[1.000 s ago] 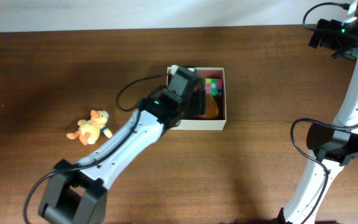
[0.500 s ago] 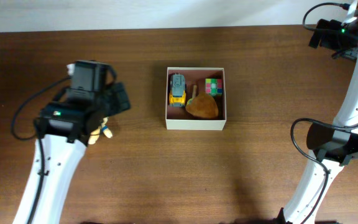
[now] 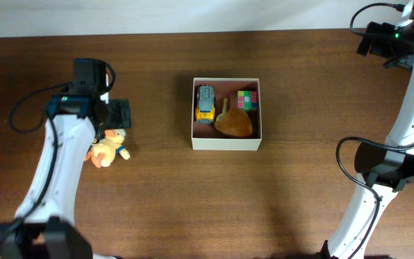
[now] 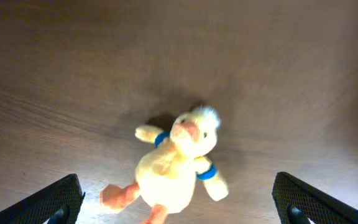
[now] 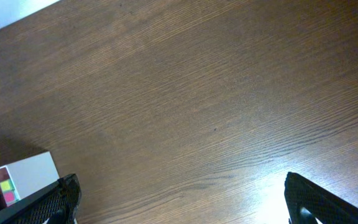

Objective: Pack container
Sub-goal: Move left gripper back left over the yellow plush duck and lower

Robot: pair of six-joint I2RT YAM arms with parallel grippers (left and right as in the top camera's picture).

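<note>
Your open left jaws hang over the duck [image 4: 176, 163], which lies slantwise between them; the open right jaws are far off.

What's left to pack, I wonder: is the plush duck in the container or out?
Out: the plush duck lies on the table, left of the container.

Your left gripper [image 3: 117, 115] is hovering close to a yellow plush duck [image 3: 106, 149] lying on the table [image 3: 300, 180]. The container [image 3: 225, 142] is sitting well to the gripper's right, holding three small toys [image 3: 205, 103].
</note>
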